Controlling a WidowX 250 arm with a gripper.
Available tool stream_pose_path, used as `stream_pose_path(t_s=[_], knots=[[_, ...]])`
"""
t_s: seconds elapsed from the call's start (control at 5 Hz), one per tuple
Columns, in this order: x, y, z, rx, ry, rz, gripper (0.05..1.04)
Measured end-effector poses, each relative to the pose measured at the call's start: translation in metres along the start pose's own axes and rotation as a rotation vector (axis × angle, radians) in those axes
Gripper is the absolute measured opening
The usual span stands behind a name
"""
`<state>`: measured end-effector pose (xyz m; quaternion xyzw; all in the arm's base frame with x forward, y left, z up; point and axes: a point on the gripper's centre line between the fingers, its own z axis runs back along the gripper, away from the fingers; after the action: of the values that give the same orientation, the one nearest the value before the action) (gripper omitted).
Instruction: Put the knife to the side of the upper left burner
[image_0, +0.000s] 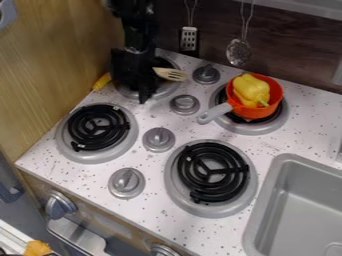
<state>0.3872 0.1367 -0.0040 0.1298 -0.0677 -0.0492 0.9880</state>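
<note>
One yellow-handled knife is laid between the upper left burner and wooden wall, presumably to be kept off the heat; whether anything is clasped by the gripper cannot be told.

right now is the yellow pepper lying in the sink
No, the yellow pepper sits inside the orange pan, which stands on the upper right burner.

Looks black all over, turns bulky and angular at the gripper, narrows above it, and bears a greyish band there.
</note>
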Motion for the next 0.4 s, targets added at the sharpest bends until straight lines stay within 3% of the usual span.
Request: stream_pose_path(t_s=[0.4], knots=[[-0.01,-0.031,0.012,-0.043,0.046,0.065,0.993]])
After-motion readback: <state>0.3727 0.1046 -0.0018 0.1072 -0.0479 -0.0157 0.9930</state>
